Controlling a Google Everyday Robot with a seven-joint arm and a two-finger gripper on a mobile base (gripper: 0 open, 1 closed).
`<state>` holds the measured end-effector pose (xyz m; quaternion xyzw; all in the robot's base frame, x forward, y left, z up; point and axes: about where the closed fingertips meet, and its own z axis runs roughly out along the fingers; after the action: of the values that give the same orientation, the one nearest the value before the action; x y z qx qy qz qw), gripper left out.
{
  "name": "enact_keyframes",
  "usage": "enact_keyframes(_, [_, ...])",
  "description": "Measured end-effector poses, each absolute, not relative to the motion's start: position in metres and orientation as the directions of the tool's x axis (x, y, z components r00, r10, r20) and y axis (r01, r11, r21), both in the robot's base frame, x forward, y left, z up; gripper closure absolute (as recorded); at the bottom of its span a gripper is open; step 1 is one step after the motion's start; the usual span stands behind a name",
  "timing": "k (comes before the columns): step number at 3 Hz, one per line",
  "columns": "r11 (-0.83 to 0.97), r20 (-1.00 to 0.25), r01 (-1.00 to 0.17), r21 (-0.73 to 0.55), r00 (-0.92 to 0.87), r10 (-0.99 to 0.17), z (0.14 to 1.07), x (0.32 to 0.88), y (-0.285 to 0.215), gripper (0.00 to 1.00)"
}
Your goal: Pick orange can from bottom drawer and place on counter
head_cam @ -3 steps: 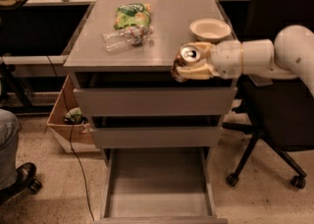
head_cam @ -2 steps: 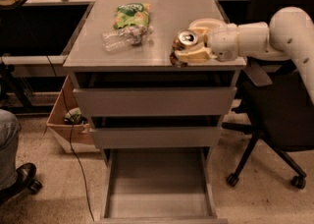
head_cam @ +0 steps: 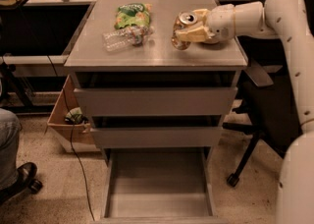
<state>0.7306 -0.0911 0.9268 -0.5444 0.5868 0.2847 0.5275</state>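
My gripper (head_cam: 189, 32) reaches in from the right over the counter (head_cam: 157, 56) and is opening around the orange can (head_cam: 182, 29). The can is tilted, its silver top facing up and left, its lower end close to or touching the counter's right half. The bottom drawer (head_cam: 157, 188) is pulled open below, and its tray shows nothing inside. The white bowl is hidden behind my gripper and wrist.
A crushed clear plastic bottle (head_cam: 125, 38) and a green snack bag (head_cam: 132, 15) lie on the counter's left half. The two upper drawers (head_cam: 156, 101) are slightly open. A cardboard box (head_cam: 68, 120) stands at the left, an office chair (head_cam: 260, 120) at the right, a person's leg (head_cam: 10, 144) at far left.
My gripper has carried the orange can from the counter's front right corner leftward and inward over the counter, and it now sits higher than before.
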Motion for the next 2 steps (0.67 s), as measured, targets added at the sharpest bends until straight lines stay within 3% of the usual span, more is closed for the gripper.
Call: enact_keyframes(2, [0.254,-0.928,-0.954,-0.162,0.06,-0.367,0.908,0.758,-0.086,0.35])
